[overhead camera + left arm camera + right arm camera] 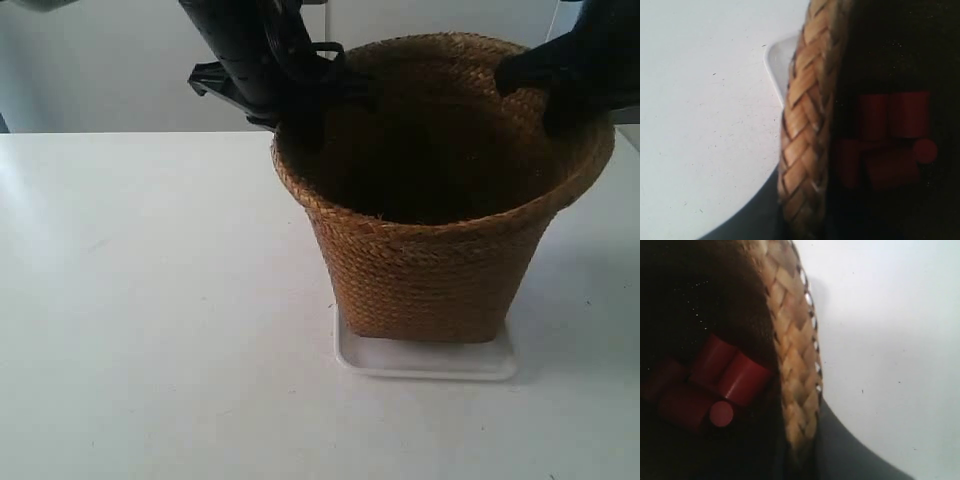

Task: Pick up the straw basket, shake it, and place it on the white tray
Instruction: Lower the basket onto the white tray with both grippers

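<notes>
Exterior: basket (430,280) is being lowered onto the tray (430,365). The arm at the exterior view's left (250,50) and the arm at the exterior view's right (590,60) are both at its rim (430,235), but the claws are too dark to call, apart or clamped. Left wrist: braided rim, tray corner (777,62) beside it, red cylinders (890,135) inside. Right wrist: rim and cylinders.

Nothing readable is showing in any view: the straw basket (430,270), the white tray (420,365) and the table (150,300) are carrying no legible text, label, brand mark, number or sign.
</notes>
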`<state>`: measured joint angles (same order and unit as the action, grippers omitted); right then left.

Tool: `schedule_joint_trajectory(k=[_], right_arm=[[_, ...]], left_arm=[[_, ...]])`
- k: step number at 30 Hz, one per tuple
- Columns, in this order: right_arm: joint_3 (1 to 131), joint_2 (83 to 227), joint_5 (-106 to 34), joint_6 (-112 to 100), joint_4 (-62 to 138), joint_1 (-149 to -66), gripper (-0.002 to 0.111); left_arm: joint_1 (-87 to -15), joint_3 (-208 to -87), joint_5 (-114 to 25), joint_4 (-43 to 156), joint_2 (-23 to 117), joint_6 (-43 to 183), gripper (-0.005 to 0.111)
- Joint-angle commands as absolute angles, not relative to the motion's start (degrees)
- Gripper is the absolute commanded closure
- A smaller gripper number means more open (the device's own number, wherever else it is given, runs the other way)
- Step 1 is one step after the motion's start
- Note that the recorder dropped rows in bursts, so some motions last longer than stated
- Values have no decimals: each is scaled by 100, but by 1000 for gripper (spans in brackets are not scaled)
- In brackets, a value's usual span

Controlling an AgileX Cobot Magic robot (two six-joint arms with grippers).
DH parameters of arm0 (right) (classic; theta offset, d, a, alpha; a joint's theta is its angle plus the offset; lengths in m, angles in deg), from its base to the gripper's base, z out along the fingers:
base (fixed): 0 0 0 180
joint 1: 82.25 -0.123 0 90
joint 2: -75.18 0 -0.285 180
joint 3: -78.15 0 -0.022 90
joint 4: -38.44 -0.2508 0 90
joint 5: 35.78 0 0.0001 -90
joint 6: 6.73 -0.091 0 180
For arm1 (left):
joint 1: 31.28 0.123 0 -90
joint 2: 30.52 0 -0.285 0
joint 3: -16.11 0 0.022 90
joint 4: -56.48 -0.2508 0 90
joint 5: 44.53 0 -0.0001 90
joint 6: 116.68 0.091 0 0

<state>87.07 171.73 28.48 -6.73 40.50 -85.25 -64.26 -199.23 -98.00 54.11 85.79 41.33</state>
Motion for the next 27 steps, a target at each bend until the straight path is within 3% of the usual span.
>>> schedule_joint_trajectory(k=[1,15,17,19,21,24,27], right_arm=[[8767,17276,2773,-530,4121,-8473,108],[8762,17476,2751,-349,4171,-8446,107],[8762,17499,2736,-414,4171,-8446,100],[8762,17501,2672,-414,4171,-8446,84],[8762,17501,2591,-427,4171,-8446,57],[8762,17501,2598,-441,4174,-8446,27],[8762,17451,2821,-441,4184,-8446,24]], left_arm=[[-6465,-19952,-9894,5322,8591,4230,107],[-6465,-19941,-9855,5370,8792,4241,107],[-6465,-19941,-9805,5370,8792,4256,103],[-6465,-19941,-9805,5370,8792,4256,86],[-6465,-19941,-9805,5370,8792,4256,59],[-6465,-19941,-9805,5370,8792,4256,33],[-6465,-19941,-9884,5339,8767,4256,30]])
